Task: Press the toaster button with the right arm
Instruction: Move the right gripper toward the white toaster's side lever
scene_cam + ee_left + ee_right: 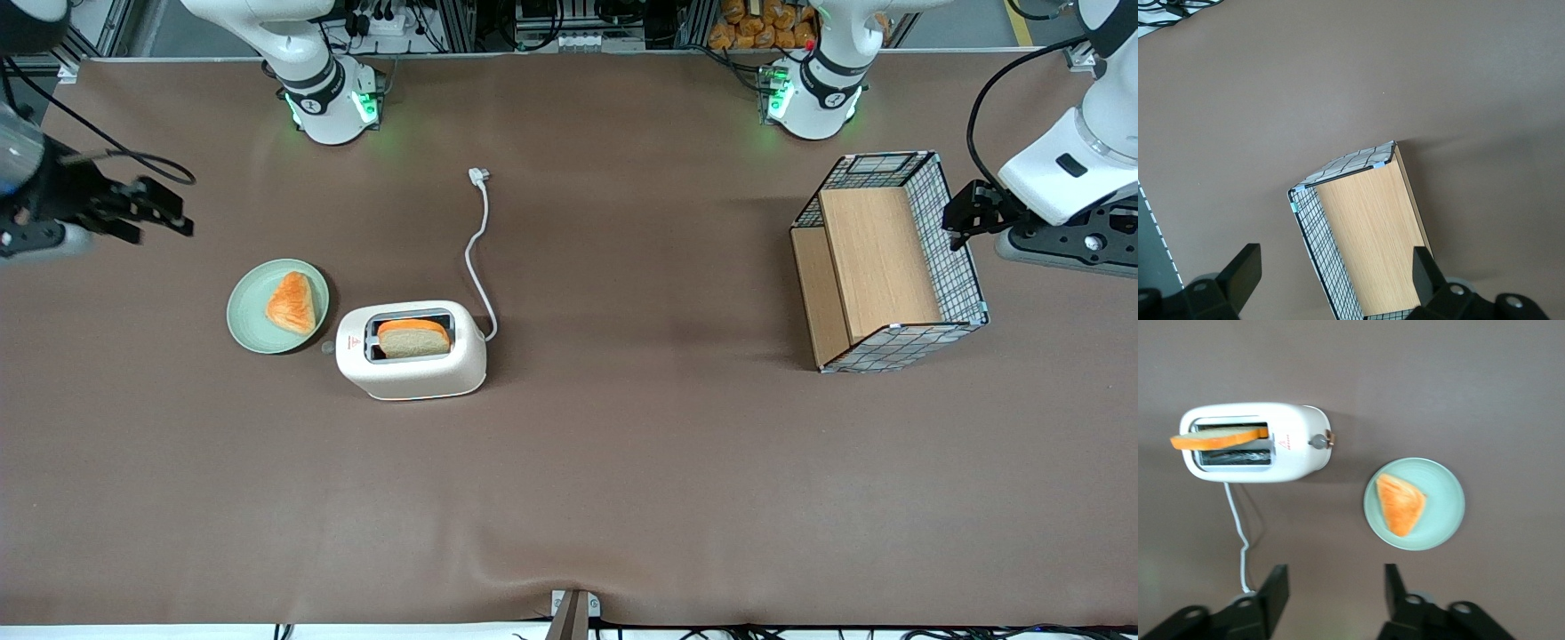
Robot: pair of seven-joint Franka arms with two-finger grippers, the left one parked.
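The cream-white toaster (411, 354) stands on the brown table with a bread slice (413, 337) upright in its slot. The toaster button (328, 348) is a tiny grey knob on the narrow end face that looks toward the plate. The right arm's gripper (173, 211) hangs open and empty above the table toward the working arm's end, well apart from the toaster and farther from the front camera than it. The right wrist view looks down on the toaster (1258, 443), the button (1317, 441) and the open gripper (1335, 575).
A pale green plate (249, 331) with an orange pastry (292, 302) lies close beside the toaster's button end. The white cord (480, 244) runs from the toaster to its loose plug (480, 175). A wire-and-wood basket (889, 262) stands toward the parked arm's end.
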